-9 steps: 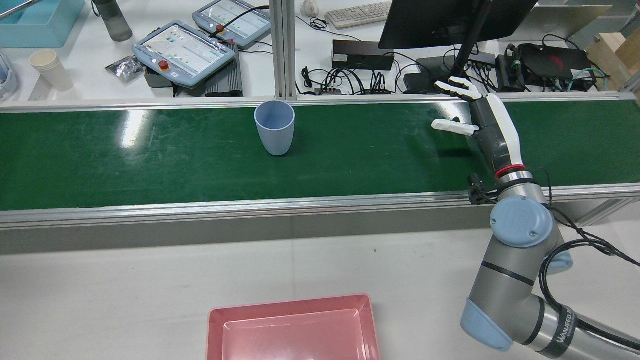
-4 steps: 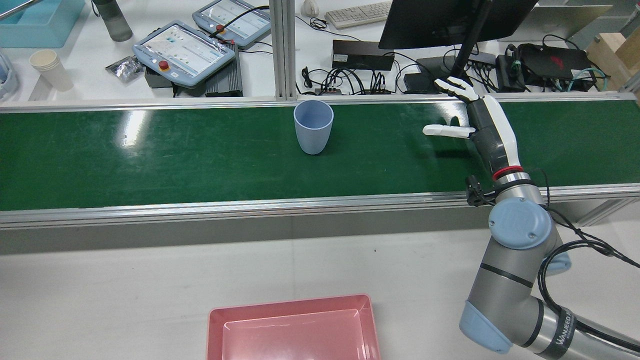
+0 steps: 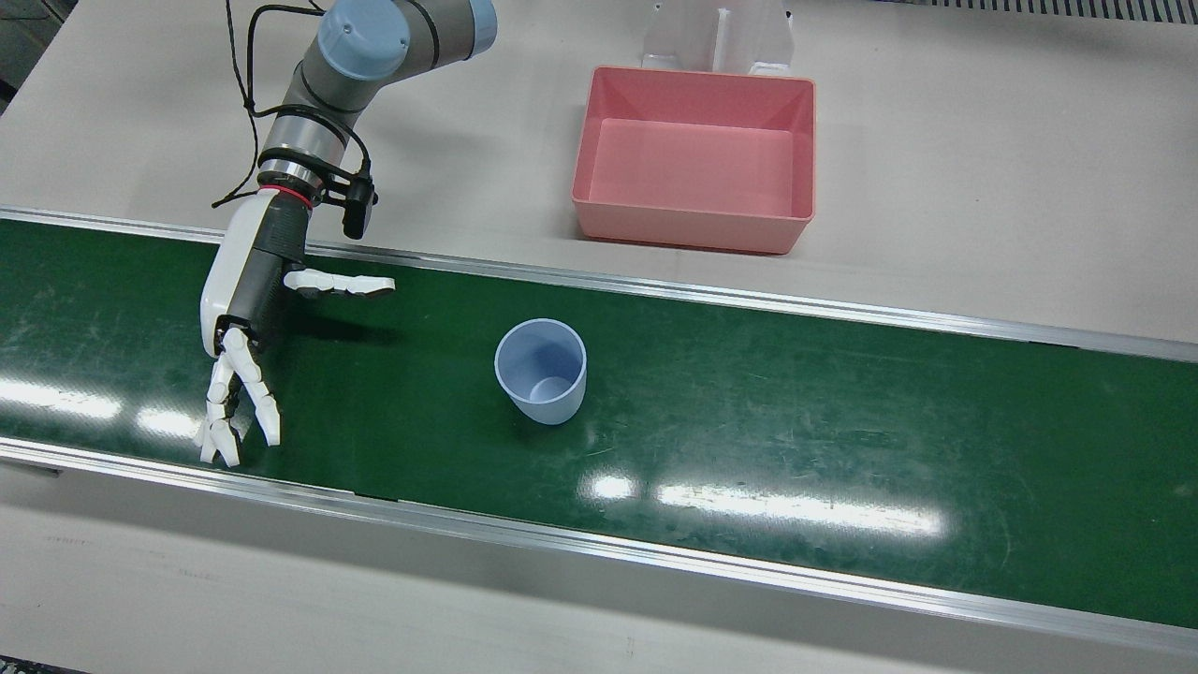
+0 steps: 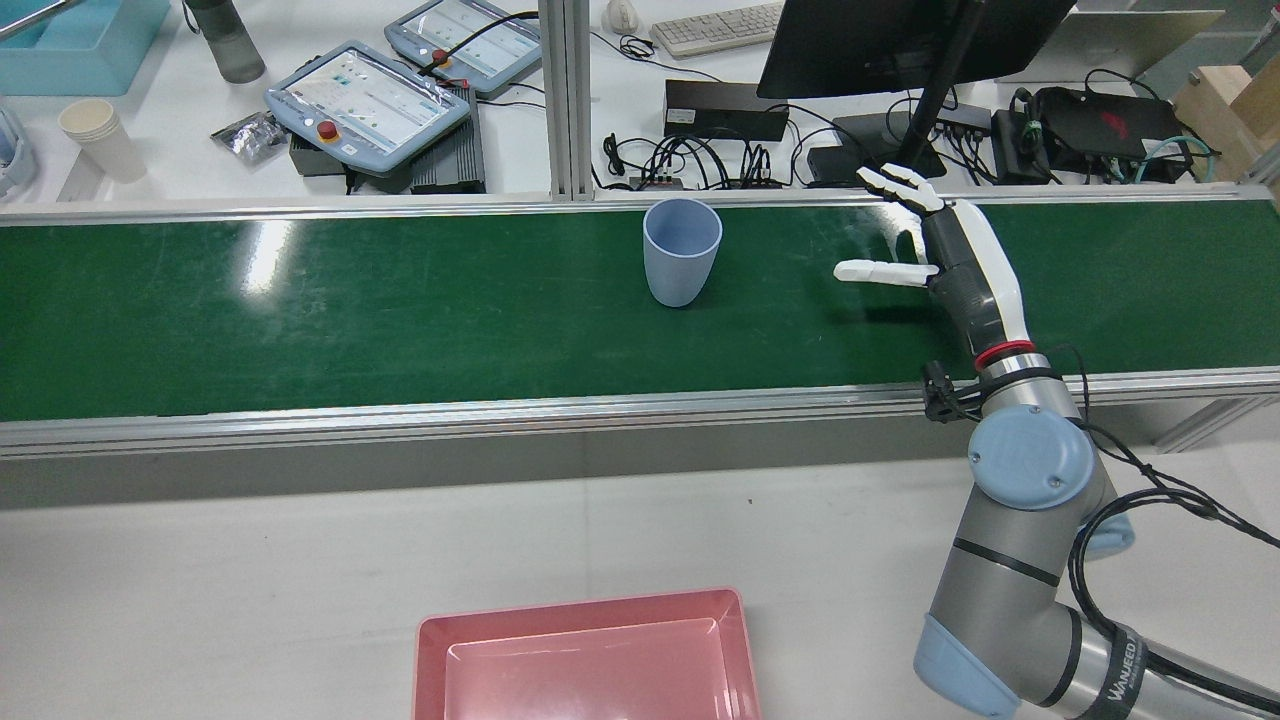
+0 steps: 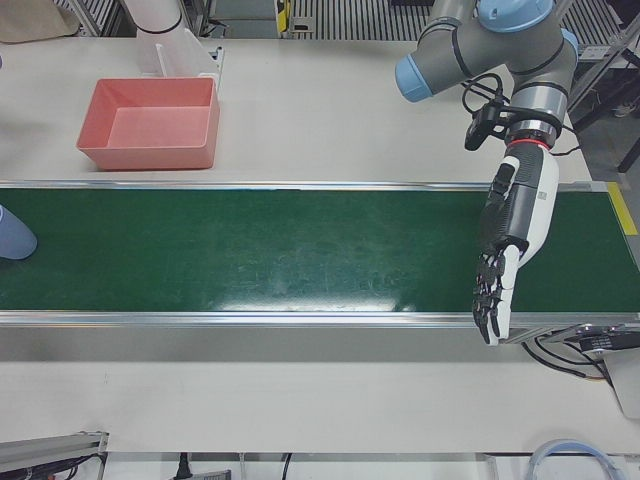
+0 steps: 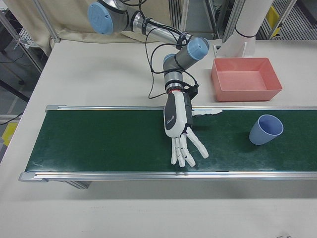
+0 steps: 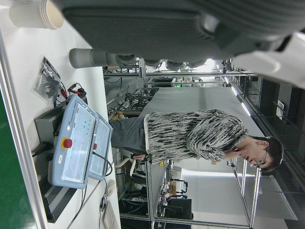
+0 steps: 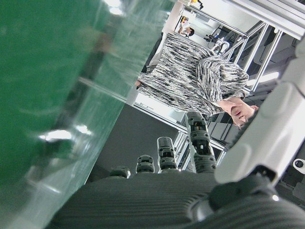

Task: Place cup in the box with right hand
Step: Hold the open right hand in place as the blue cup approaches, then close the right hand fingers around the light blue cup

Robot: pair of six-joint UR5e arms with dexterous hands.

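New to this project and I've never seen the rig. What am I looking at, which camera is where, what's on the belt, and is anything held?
It is two robot arms, each ending in a fingered hand, at a green conveyor belt. Three cameras face the robot, one sits behind it, and one rides on each hand. An empty blue cup stands upright on the belt. The pink box sits on the table beside it. The right hand is open over the belt, apart from the cup. The left hand is open too. Nothing is held.

blue cup [image 3: 541, 371] | upright, on belt | pink box [image 3: 694, 218] | empty
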